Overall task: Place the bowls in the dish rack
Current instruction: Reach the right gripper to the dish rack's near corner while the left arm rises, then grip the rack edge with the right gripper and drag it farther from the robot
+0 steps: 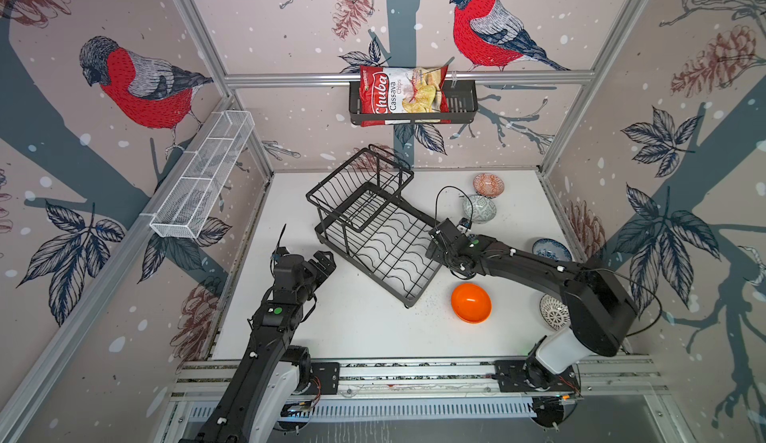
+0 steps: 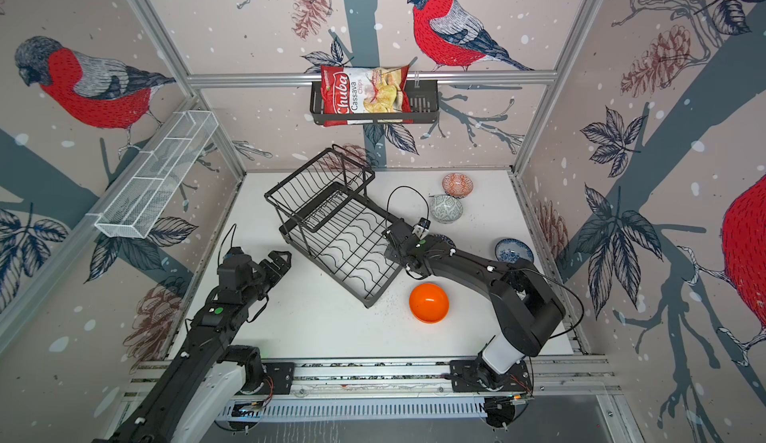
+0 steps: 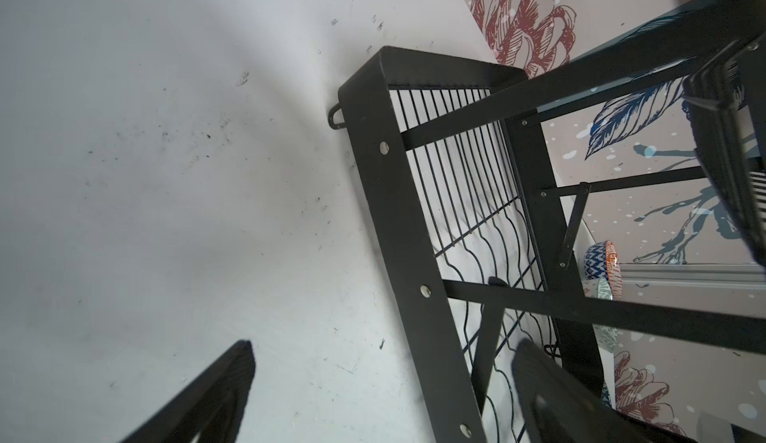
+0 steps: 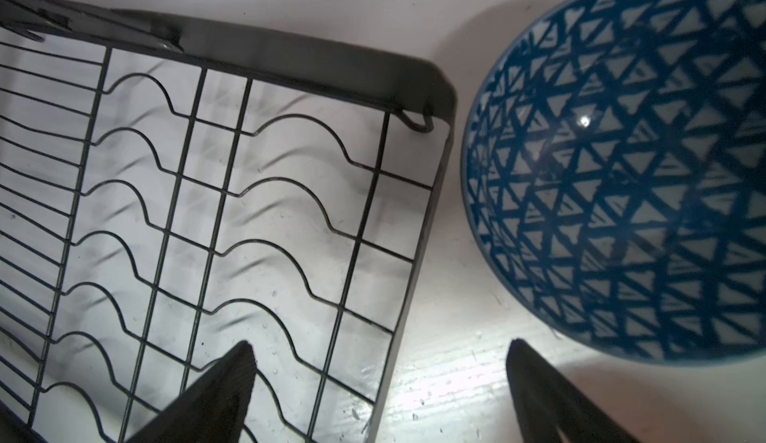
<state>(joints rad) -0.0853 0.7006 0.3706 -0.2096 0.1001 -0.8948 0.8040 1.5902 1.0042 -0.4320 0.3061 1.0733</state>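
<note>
around: chips bag in black shelf basket, top centre; white mesh basket on left wall.
blocking: right arm stretches across the bowls at right.
hidden: dark-blue bowl under its wrist in both top views; lattice bowl half covered.
bowls: all on surface, right of dish rack. These include the orange bowl, red-patterned bowl, grey-green bowl and blue-flower bowl.
left jaws: spread wide, empty, left of rack.
right jaws: spread wide, empty, straddling the rack's edge beside dark-blue bowl.

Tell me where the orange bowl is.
In both top views the orange bowl sits on the table, right of centre, beside the near corner of the dish rack.
</note>
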